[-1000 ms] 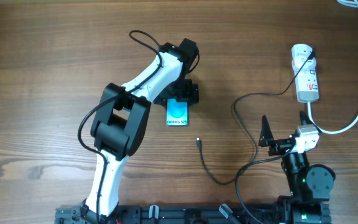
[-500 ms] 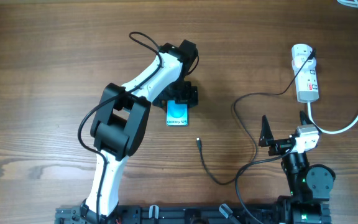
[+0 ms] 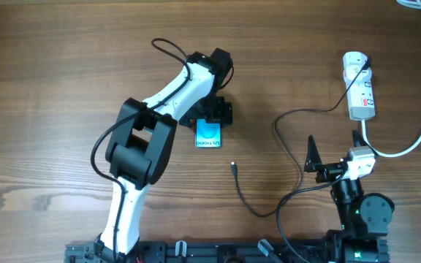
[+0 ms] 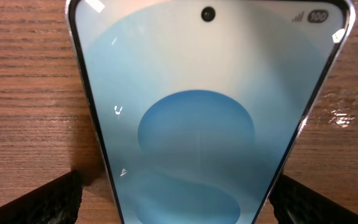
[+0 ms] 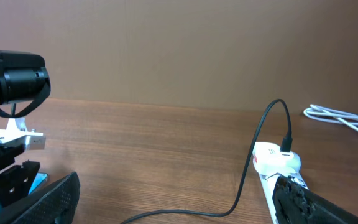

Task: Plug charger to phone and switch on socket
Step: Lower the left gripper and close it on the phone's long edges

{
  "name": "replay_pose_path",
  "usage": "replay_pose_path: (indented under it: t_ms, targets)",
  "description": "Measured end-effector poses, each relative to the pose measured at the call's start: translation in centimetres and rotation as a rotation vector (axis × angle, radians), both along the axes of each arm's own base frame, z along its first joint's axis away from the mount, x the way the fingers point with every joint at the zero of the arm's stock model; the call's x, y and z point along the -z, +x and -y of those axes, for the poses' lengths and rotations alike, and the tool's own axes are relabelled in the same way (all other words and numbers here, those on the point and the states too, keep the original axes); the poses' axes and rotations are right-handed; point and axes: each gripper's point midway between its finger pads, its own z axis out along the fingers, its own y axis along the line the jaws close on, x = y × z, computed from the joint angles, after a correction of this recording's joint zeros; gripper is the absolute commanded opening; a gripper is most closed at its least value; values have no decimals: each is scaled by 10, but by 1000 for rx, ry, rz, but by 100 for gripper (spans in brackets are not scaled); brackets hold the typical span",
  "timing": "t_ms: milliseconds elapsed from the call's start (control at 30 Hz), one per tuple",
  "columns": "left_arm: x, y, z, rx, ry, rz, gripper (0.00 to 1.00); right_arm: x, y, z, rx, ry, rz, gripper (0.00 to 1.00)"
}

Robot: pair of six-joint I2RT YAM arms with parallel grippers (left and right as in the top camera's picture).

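**Q:** What has just changed, starting nearest the robot?

**A:** Nothing is moving. Everything is sitting exactly where it was a second ago, so the task is pausing rather than advancing. Near right, the right hand point(image 3: 334, 146) is hanging above the bench point(image 3: 50, 88) with its fingers spread wide, gripping nothing. Just left of it and a little farther off, the charger point(image 3: 233, 167) is lying loose, its small connector tip resting on bare wood and its thin black cable looping back toward the right.

**Q:** And the phone?

**A:** The phone point(image 3: 208, 134) is lying flat just beyond that tip, near it but not touching, with its cyan screen glowing. The left hand point(image 3: 214, 113) is hovering over the phone's far end, open, with a finger on each side. In the left wrist view, wood is showing between the left finger and the phone's edge point(image 4: 197, 124), so it is not gripping yet.

**Q:** Where is the socket?

**A:** Far right, well apart from the phone. The socket point(image 3: 359, 86) is lying lengthwise, and the charger's black plug is appearing to sit in its far end. A thick white cord point(image 3: 415, 139) is curving away to the right. I cannot tell whether its switch is on.

**Q:** What does that mean for the task?

**A:** Judging from this, both steps are waiting: the tip is not in the phone, and nothing is reaching for the switch.

**Q:** The surface and room?

**A:** The bench is brown wood with a streaky grain. A plain brown wall is rising behind it.
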Motion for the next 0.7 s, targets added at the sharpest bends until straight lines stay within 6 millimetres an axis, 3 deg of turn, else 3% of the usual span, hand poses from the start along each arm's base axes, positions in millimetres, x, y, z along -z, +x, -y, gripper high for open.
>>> replay_pose_path:
  t_ms: [133, 367, 700]
  targets:
    - [0, -1, -1, -3, -2, 7, 100, 0, 0, 0, 0, 0, 0, 100]
    - [1, -5, -2, -24, 3, 4, 91, 0, 0, 0, 0, 0, 0, 100]
    - [1, -5, 0, -33, 1, 6, 93, 0, 0, 0, 0, 0, 0, 100]
